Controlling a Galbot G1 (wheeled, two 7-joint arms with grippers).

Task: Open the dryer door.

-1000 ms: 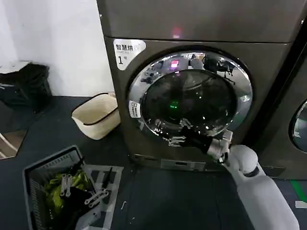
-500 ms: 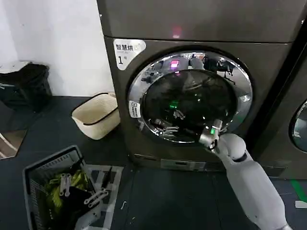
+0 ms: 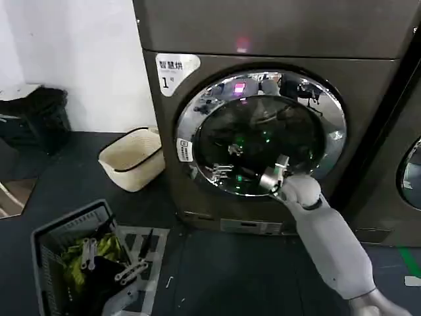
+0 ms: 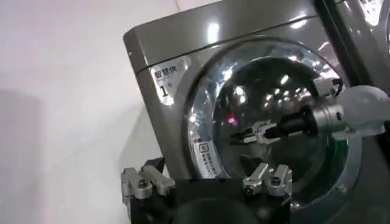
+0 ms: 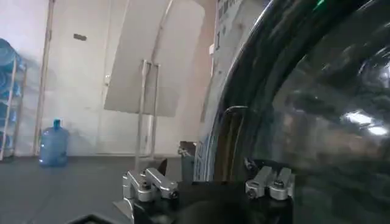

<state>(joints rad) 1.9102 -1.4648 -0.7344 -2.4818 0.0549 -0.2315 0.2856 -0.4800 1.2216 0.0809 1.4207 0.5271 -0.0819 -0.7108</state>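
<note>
the right gripper (image 3: 227, 160) has travelled over the last second from the lower right of the large round porthole door with its wide shiny chrome rim and dark tinted glass (image 3: 263, 89), up and leftward across the glass, with the white forearm following it in. it is now out in front of the lower left part of the glass, heading for the rim on the side nearest the white "1" label. that suggests the reach toward the door's opening edge is nearly done, while the door itself is shut flush against the big dark grey-bronze front-loading dryer (image 3: 368, 85) (no gap shows around the rim).

in the left wrist view the right gripper (image 4: 255, 132) has its jaws wide open with nothing between them. they seem just short of the chrome rim, though whether they touch the glass is hard to tell. the door's edge lies just beyond the jaws, toward the label side.

the left gripper (image 4: 207, 182) hangs back, well off from the dryer, facing it, jaws spread and empty.
</note>
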